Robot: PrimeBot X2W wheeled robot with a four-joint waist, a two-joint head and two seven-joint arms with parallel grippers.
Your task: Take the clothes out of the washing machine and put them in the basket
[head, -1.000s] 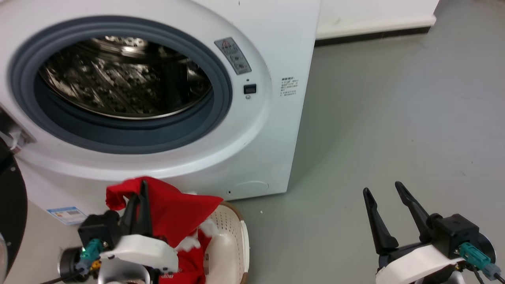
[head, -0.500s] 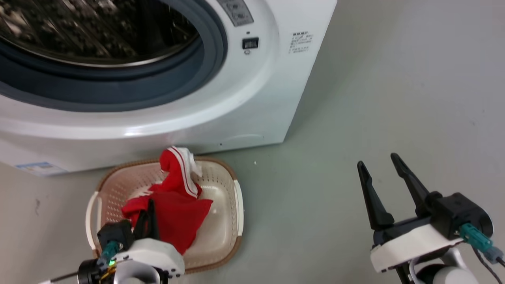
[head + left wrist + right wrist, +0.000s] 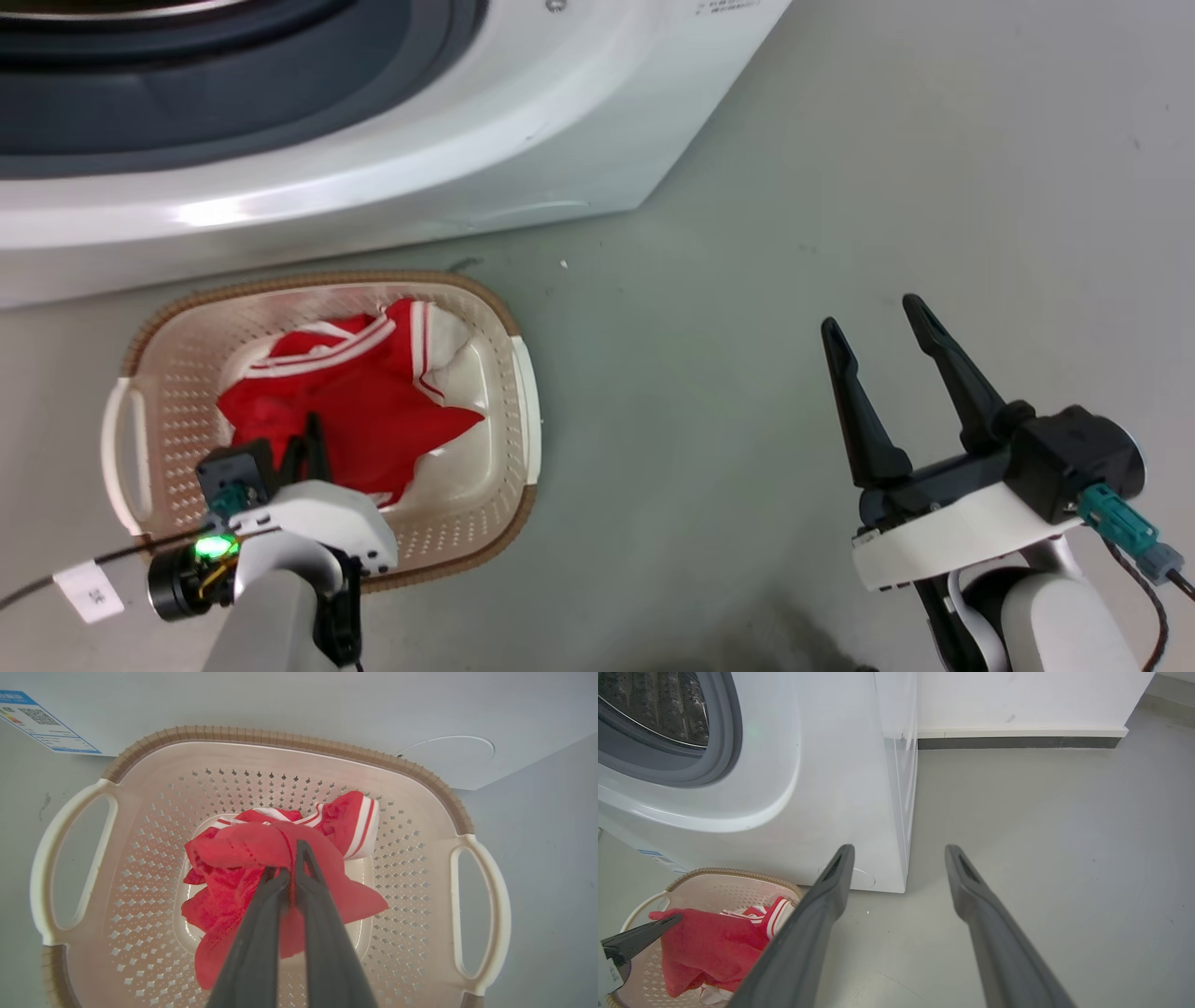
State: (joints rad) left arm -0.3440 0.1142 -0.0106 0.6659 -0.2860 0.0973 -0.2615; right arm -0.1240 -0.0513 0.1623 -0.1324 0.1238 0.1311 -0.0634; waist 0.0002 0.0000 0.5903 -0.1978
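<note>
Left claw (image 3: 286,858) clenched on red clothes (image 3: 233,847), basket (image 3: 280,737) directly beneath: best opened wide, then lifted straight. Right claw (image 3: 868,313) released, idle.

Washing machine (image 3: 373,177) 1; basket (image 3: 524,401) 1; clothes bundle (image 3: 345,411) 1; claws (image 3: 305,434) (image 3: 870,313) 2.

Washer (image 3: 392,177) is cut off at the head view's top edge, and the left arm (image 3: 280,579) covers the near rim of the basket (image 3: 308,278).

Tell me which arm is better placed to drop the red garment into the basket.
Left. The left gripper is shut on the red garment over the basket; the right gripper hangs open above the floor, apart from the basket.
</note>
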